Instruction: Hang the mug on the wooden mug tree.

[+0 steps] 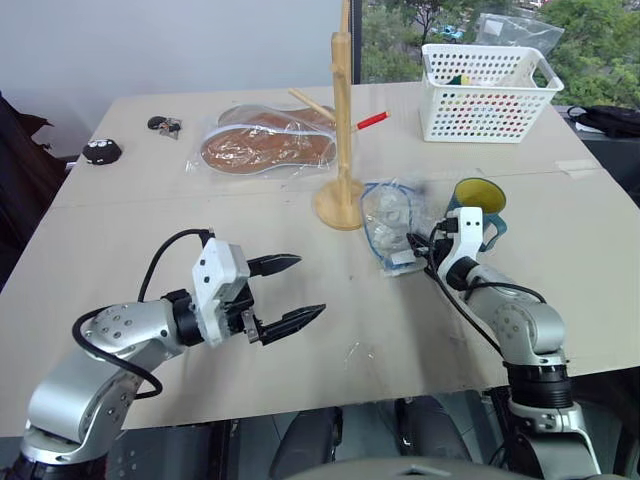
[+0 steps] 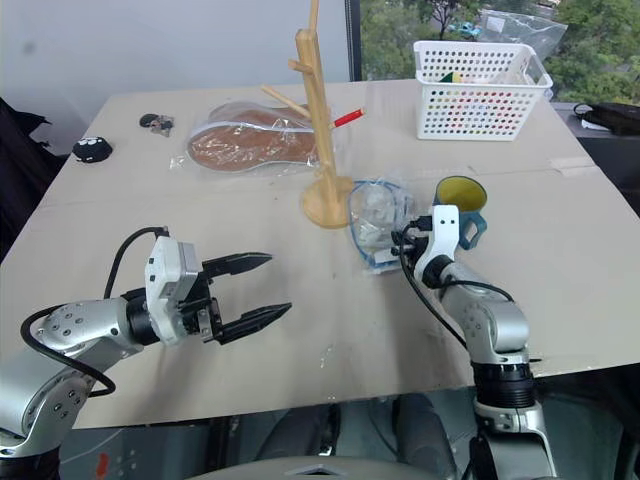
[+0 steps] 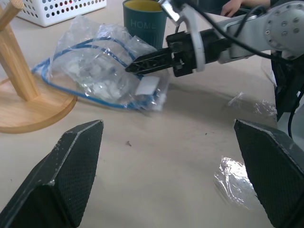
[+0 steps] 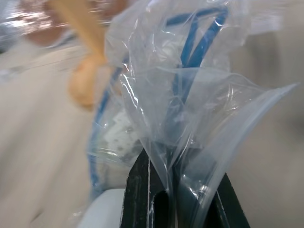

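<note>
The mug [image 1: 482, 196], teal outside and yellow inside, stands upright on the table's right side. The wooden mug tree [image 1: 343, 130] rises at the centre back, with a red-tipped peg. Between them lies a clear plastic bag [image 1: 391, 222] holding a blue cable. My right gripper [image 1: 416, 246] is just in front of the mug, shut on the edge of that bag; the right wrist view shows the plastic pinched between its fingers [image 4: 145, 190]. My left gripper [image 1: 310, 287] hovers open and empty over the table's front left, pointing toward the bag.
A white perforated basket [image 1: 485, 90] stands at the back right. A bagged brown item [image 1: 262, 146] lies behind the tree. Small dark objects [image 1: 101, 150] sit at the far left. The table's front edge runs just below both arms.
</note>
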Motion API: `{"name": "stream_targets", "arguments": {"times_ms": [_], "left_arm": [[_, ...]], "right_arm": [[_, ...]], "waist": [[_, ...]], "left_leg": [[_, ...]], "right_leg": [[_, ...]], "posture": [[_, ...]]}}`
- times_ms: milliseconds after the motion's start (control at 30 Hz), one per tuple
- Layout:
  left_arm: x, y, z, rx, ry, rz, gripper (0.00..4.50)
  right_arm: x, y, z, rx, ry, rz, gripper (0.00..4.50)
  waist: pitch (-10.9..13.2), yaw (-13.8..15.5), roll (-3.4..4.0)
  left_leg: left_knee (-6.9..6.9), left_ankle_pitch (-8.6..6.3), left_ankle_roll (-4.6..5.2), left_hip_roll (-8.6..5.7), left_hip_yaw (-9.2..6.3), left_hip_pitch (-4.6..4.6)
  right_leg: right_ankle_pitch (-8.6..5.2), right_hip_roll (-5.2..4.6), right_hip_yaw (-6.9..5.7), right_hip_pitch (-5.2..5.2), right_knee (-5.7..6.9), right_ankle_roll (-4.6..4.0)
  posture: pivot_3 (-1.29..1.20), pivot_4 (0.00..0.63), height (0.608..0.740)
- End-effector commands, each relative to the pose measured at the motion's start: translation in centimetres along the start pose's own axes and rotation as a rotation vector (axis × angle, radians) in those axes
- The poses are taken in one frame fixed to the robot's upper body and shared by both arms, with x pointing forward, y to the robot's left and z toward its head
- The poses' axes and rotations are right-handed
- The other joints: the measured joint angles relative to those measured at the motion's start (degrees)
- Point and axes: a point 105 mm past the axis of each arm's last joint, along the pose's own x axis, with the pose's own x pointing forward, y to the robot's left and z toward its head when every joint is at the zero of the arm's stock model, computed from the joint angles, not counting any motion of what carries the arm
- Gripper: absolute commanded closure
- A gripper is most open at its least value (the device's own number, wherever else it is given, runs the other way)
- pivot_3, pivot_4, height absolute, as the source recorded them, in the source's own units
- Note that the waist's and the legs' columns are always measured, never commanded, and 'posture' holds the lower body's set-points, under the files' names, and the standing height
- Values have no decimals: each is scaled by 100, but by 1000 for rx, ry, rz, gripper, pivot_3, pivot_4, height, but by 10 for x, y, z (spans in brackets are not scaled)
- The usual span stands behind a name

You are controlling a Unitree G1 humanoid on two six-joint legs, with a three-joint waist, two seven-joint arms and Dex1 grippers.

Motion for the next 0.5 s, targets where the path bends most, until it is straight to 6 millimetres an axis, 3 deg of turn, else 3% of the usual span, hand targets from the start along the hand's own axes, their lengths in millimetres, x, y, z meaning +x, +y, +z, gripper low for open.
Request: {"name": "stream_targets", "arguments": {"times_ms": [33,133,267,400,500], "left_arm": [[-2,-1,15,29,-37,-48,0],[0,-3,23,33,-52,-102,0],[9,-5,40,34,-93,-170,0],[23,-11,51,58,-102,-267,0],[40,-12,59,75,-127,-313,0]], "right_arm": [[-32,34,23,-56,-42,263,4455],[-63,42,39,-89,-62,373,4455],[-86,42,69,-107,-128,390,4455],[-118,39,99,-148,-190,357,4455],[-147,25,131,-182,-296,244,4455]], "waist": [[5,17,4],[7,39,3],[11,33,0],[15,60,-1],[18,81,-7]], "left_leg": [[0,-1,2,1,0,-4],[3,-3,6,0,-6,-14],[9,-3,7,1,-10,-19],[12,-3,7,-2,-13,-23],[15,-2,8,-6,-21,-37]], "right_leg": [[0,-1,0,-1,-3,0],[0,-3,-8,0,-13,2],[0,-2,-13,-1,-13,3],[0,-2,-17,0,-8,3],[0,-4,-23,-1,-17,3]], "posture": [[0,150,740],[0,150,740],[0,150,740],[0,150,740],[0,150,740]]}}
